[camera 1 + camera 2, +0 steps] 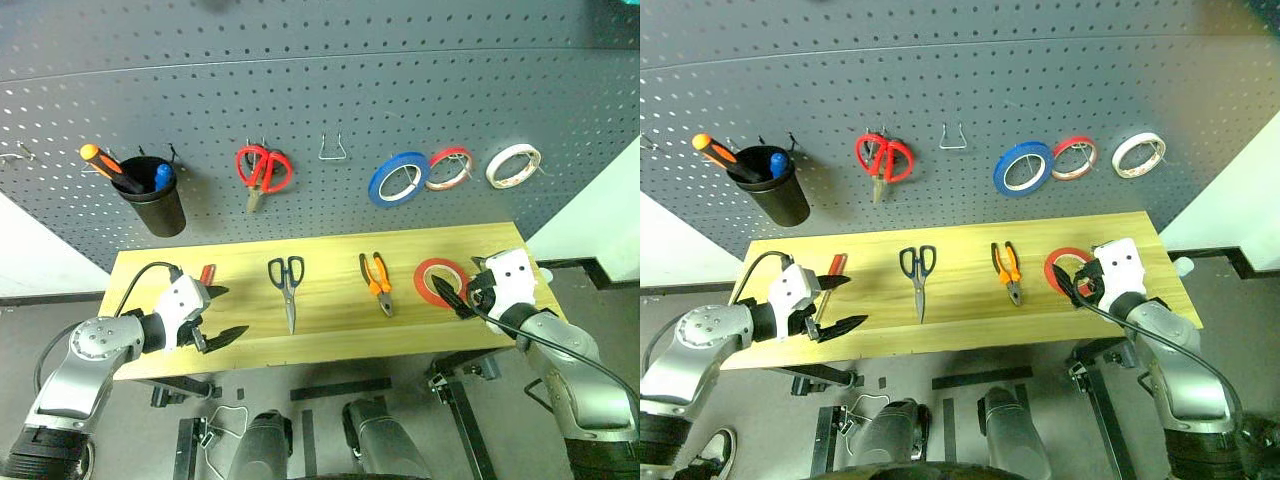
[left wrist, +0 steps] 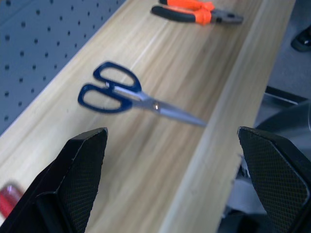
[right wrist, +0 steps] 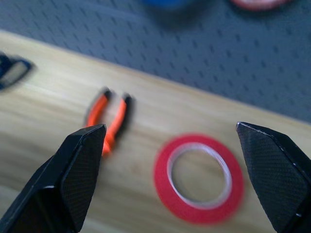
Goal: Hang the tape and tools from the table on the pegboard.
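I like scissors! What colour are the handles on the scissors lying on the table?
Dark blue. The scissors show best in the left wrist view.

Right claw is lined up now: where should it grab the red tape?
The red tape lies flat on the table, so pinch the band: one finger in the core, one outside. Come from above at the right claw's side, which looks nearest.

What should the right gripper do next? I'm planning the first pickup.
Probably lower the open right gripper onto the red tape and close on its rim: the roll lies flat on the table just ahead of the fingers, untouched.
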### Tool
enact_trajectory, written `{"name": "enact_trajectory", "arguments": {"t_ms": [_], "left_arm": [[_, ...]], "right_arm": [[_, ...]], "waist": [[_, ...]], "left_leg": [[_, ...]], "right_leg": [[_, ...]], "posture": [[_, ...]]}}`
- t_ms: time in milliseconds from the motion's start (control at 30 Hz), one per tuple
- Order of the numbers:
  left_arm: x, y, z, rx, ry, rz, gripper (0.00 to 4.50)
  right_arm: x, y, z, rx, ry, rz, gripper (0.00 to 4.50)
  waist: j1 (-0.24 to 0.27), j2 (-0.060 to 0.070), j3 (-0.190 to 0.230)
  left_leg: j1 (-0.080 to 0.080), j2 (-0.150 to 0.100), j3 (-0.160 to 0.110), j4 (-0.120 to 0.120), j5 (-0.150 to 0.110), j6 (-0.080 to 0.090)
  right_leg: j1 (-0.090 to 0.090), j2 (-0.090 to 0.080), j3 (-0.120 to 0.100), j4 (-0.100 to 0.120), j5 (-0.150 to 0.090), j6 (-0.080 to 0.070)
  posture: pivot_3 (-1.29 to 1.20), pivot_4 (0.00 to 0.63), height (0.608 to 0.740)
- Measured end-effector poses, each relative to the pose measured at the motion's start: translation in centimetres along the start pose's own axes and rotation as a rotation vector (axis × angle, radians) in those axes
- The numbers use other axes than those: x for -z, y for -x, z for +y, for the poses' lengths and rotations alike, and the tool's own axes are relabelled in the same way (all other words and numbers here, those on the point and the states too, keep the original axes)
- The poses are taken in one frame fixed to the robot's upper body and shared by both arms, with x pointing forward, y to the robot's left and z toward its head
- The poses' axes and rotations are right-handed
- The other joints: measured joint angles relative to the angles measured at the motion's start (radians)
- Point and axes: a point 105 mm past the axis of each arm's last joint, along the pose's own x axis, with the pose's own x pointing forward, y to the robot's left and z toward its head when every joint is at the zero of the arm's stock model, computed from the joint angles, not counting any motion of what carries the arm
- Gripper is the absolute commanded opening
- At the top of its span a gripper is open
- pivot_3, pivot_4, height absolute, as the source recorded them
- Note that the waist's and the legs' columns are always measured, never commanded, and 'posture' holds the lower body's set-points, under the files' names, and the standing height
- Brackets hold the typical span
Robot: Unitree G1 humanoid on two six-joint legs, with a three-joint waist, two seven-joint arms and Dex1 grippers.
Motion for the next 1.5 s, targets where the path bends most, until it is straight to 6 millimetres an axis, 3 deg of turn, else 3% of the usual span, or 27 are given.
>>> {"name": "enact_trajectory", "arguments": {"t_ms": [467,933,1100,1233,1500], "left_arm": [[-1.6,-0.1,0.5,0.007,-0.011,-0.013,4.47],[-1.3,-0.1,0.3,-0.012,0.003,-0.004,4.47],[-1.2,-0.4,0.4,-0.018,0.006,-0.008,4.47],[-2.1,-0.7,0.9,-0.024,-0.016,-0.033,4.47],[-1.9,-1.0,1.3,-0.032,-0.021,-0.029,4.47]], "right_arm": [[-0.8,-0.1,1.7,-0.102,-0.080,-0.012,4.50],[-1.2,-0.6,2.4,-0.132,-0.084,-0.024,4.50],[-1.1,-0.9,2.9,-0.146,-0.082,-0.021,4.50],[-1.0,-1.0,3.1,-0.152,-0.074,-0.020,4.50],[-1.1,-1.0,3.1,-0.147,-0.064,-0.029,4.50]], "waist": [[0.000,-0.001,0.018],[0.001,-0.001,0.034],[0.003,-0.002,0.034],[-0.001,-0.002,0.034],[0.001,-0.002,0.034]], "left_leg": [[-0.003,-0.004,-0.001,0.004,0.000,0.000],[-0.004,-0.004,-0.002,0.004,0.001,-0.001],[-0.004,0.004,0.025,0.003,0.001,-0.001],[-0.005,0.003,0.023,0.003,0.001,-0.001],[-0.005,0.002,0.021,0.004,0.001,-0.001]], "right_leg": [[0.001,-0.007,-0.004,-0.001,0.002,0.006],[0.001,-0.007,-0.005,-0.002,0.002,0.006],[-0.010,-0.006,0.002,-0.001,0.005,0.007],[-0.009,-0.007,0.002,-0.001,0.007,0.010],[-0.007,-0.008,0.001,-0.001,0.007,0.011]], "posture": [[0.08,0.223,0.740],[0.08,0.220,0.740],[0.09,0.201,0.740],[0.09,0.194,0.740],[0.07,0.197,0.740]]}}
